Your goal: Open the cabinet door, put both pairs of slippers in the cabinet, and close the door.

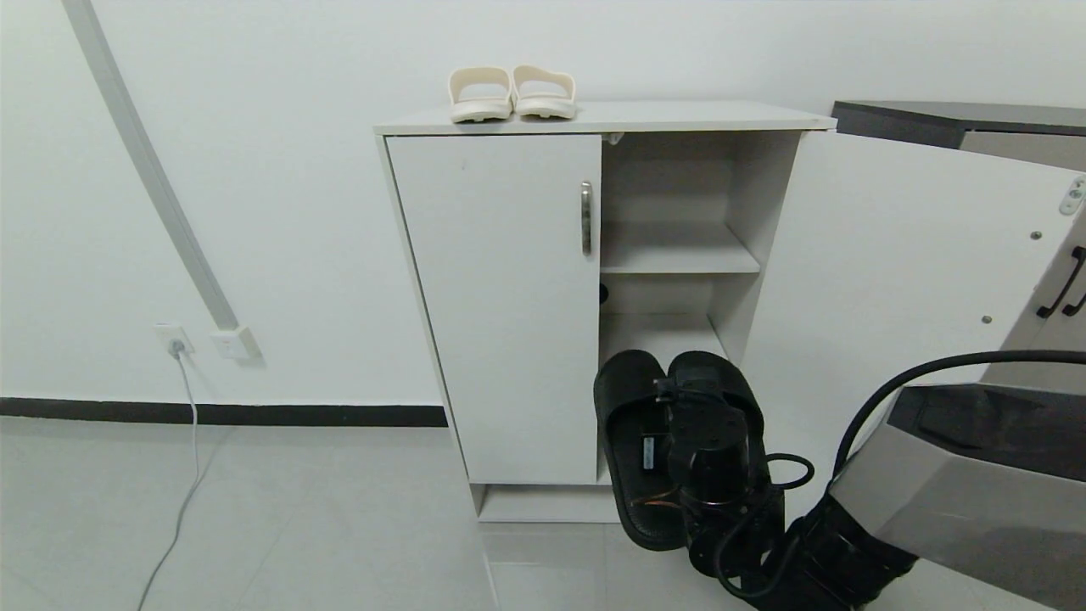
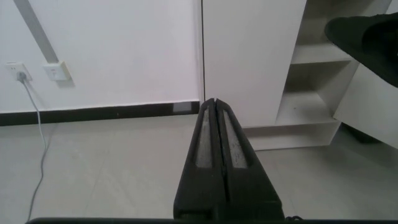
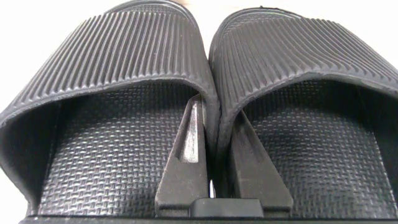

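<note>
A white cabinet [image 1: 509,297] stands against the wall with its right door [image 1: 899,255] swung open and its left door shut. A beige pair of slippers [image 1: 512,92] rests on the cabinet top. My right gripper [image 3: 212,158] is shut on the black pair of slippers [image 1: 670,441], pinching their two inner side walls together, and holds them in the air in front of the open lower compartment. The black slippers [image 2: 367,37] also appear in the left wrist view. My left gripper [image 2: 215,109] is shut and empty, up in the air, left of the cabinet.
Inside the open half are a middle shelf [image 1: 679,255] and a lower shelf [image 1: 657,335], both bare. A wall socket with a cable [image 1: 174,344] is on the left wall. A grey cabinet [image 1: 976,123] stands behind the open door.
</note>
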{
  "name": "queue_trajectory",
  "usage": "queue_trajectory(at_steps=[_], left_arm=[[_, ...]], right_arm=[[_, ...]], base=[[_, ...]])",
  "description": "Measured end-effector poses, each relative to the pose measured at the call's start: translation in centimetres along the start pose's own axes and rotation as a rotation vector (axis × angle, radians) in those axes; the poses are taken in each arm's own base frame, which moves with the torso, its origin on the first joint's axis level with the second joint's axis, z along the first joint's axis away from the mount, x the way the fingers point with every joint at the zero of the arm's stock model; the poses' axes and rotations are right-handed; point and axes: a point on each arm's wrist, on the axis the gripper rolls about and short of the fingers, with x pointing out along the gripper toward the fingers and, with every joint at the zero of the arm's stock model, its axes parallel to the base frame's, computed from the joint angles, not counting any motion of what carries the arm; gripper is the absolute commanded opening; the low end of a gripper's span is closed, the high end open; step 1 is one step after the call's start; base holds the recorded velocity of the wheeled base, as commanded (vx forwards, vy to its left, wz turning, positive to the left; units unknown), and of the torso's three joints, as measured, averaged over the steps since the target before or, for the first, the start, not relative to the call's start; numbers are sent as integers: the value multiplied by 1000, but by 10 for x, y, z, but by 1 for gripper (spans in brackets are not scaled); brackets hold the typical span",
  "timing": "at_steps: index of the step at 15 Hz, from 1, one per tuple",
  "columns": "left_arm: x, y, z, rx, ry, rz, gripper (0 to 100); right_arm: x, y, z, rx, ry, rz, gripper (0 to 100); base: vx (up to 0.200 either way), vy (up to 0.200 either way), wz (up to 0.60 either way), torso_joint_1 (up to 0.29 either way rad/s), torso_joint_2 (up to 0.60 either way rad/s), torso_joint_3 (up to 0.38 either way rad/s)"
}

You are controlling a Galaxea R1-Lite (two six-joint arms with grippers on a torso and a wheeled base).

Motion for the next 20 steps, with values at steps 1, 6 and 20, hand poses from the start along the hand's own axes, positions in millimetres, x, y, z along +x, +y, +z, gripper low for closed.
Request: queue_trajectory(at_steps=[1,6,20], left_arm=[[0,0,0,0,0,0,0],[0,0,0,0,-1,2,0],[0,0,0,-16,1,3,0]], right_arm=[[1,1,-1,-2,2,-1,0],[5,0,-7,-9,10,-9,0],[35,20,-31,10,9,-15,0]], base=[[0,-200,0,7,2,17],[0,-160,0,4,4,3],[0,0,0,0,0,0]])
